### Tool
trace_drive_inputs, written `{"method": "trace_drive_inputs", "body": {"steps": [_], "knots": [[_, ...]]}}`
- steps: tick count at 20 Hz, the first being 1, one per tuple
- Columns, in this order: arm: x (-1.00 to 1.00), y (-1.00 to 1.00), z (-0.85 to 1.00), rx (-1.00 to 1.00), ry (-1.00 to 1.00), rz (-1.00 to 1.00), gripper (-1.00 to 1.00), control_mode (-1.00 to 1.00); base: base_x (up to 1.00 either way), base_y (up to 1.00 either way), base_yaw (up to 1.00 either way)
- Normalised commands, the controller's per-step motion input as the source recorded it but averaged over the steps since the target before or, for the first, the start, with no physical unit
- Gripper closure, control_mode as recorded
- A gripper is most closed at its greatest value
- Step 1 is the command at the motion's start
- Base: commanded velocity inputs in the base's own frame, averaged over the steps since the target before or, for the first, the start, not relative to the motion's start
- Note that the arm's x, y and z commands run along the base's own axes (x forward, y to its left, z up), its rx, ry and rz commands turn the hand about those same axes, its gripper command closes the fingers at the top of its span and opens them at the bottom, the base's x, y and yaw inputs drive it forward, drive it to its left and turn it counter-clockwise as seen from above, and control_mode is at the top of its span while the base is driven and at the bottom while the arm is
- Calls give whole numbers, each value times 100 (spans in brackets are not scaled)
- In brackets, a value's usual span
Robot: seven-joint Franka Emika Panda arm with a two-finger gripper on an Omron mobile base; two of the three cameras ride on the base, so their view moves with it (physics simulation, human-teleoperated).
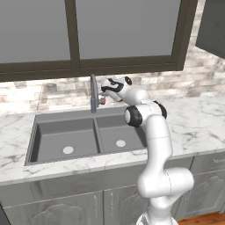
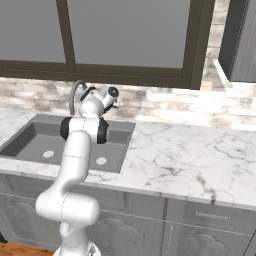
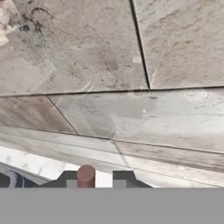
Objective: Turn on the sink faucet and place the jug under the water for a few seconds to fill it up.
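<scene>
both base views look forward and down from behind the arm, sharing the sink (image 1: pixel 66 136) and desk (image 2: pixel 190 155); hand view faces the stone wall (image 3: pixel 87 65) closely.

Grey faucet (image 1: pixel 93 92) upright behind dbl-bowl sink (image 1: pixel 66 140), red-brown lever tip (image 3: pixel 85 176).
</scene>
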Motion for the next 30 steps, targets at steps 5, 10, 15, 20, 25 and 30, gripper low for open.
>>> {"method": "trace_drive_inputs", "body": {"steps": [5, 10, 15, 20, 25, 30], "knots": [[-1, -53, -13, 0, 0, -2, 100, -100, 0, 0, 0], [-4, -52, -8, 0, 0, -3, 100, -100, 0, 0, 0], [-21, -46, 0, 0, -4, -5, 100, -100, 0, 0, 0], [-34, -31, 5, 2, -14, -8, -100, -100, 0, 0, 0], [-35, -23, 21, 4, -20, -11, -100, -100, 0, 0, 0], [-47, -28, 33, 7, -23, -11, -100, -100, 0, 0, 0]]}}
